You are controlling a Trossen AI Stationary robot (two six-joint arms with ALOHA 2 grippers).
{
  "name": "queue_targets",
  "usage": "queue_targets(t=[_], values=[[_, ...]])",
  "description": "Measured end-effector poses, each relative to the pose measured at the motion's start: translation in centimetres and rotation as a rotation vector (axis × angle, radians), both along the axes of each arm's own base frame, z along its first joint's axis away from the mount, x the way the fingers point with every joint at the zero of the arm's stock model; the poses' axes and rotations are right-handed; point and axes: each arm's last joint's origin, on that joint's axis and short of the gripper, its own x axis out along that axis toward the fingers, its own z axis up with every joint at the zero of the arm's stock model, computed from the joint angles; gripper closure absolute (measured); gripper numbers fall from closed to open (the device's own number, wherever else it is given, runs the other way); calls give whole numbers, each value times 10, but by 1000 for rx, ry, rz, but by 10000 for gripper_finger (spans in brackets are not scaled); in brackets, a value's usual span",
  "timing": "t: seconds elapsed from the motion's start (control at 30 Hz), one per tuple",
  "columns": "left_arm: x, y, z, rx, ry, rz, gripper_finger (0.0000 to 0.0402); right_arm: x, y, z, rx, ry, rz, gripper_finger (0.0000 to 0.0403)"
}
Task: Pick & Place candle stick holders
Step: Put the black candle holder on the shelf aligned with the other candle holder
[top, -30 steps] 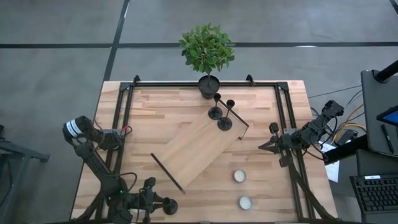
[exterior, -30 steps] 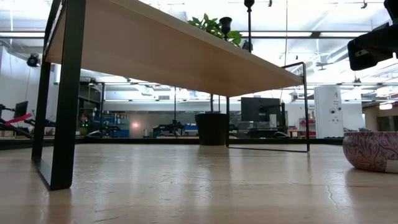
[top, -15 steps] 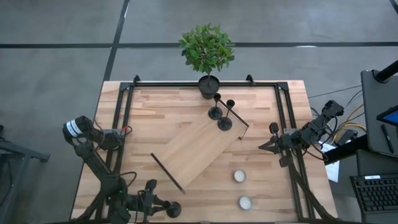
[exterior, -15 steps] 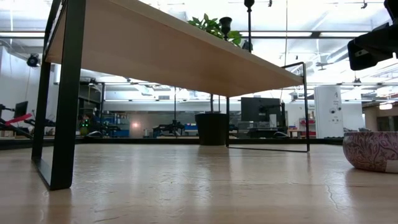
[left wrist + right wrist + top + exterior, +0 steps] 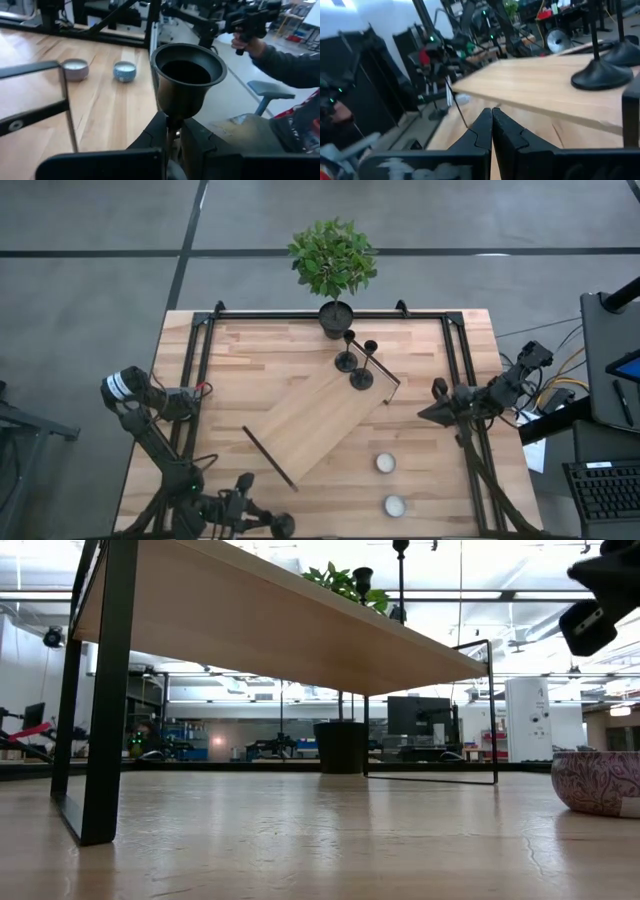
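Observation:
Two black candle stick holders (image 5: 346, 360) (image 5: 362, 378) stand on their disc bases at the far right end of a slanted wooden board (image 5: 320, 420). Their bases also show in the right wrist view (image 5: 602, 75). My left gripper (image 5: 272, 524) is at the table's near edge and is shut on a third black holder, whose cup (image 5: 187, 75) shows in the left wrist view. My right gripper (image 5: 428, 412) is shut and empty, off the board's right end and pointing left (image 5: 491, 125). My left gripper pinches the holder's thin stem (image 5: 173, 134) just under the cup, between its two fingers (image 5: 200, 142). The cup's open mouth stands beyond the fingertips, tilted toward the wrist camera. The base is hidden behind the fingers.
A black pot with a green plant (image 5: 335, 315) stands at the far edge behind the holders. Two small candle bowls (image 5: 385, 463) (image 5: 394, 505) sit near the right front. A thin black leg frame holds up the board's near end. A person's sleeve and hand (image 5: 280, 62) show beyond the table.
My left gripper has moved a little toward the table's near edge and up, carrying the holder with it. My right arm has tipped slightly, as the low view shows.

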Motion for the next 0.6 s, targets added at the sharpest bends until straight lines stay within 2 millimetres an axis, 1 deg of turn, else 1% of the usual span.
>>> queue_targets(t=[0.23,0.37,0.47,0.53,0.6], values=[[1,-1,5,4,-41,-13,379,0,0,4,36,-35,5,394],[1,-2,8,4,-64,-18,379,2,6,6,156,-17,139,394],[1,-2,10,11,-77,-21,378,4,12,9,181,-22,252,394],[2,-1,12,19,-87,-19,378,7,15,12,173,-47,278,394],[4,2,15,19,-101,-11,378,10,18,13,123,-67,281,394]])
